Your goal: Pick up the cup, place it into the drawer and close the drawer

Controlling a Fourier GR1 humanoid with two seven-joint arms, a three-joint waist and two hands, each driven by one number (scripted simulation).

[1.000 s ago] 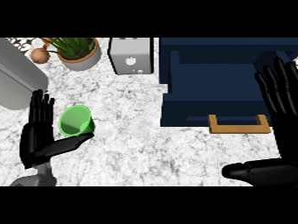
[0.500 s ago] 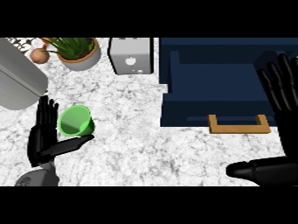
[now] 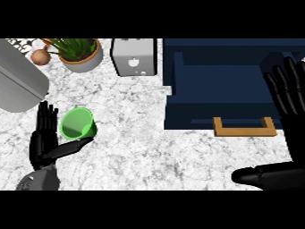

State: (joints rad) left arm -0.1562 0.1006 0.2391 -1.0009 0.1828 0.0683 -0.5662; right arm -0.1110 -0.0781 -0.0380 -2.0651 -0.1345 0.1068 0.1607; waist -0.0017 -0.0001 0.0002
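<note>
Evidently early stage: left hand (image 3: 46,138), fingers straight, flanks the green cup (image 3: 77,124), ungrasped; right hand (image 3: 298,96) rests open; drawer (image 3: 230,103) stands open, unfilled.

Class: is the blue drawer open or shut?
Open: the drawer is pulled out, its blue inside showing behind the wooden handle.

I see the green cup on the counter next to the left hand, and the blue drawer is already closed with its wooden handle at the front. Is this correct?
Not quite. The head view shows the blue drawer pulled open, its inside visible behind the wooden handle. The rest holds: the green cup is on the marble counter next to the left hand.
</note>
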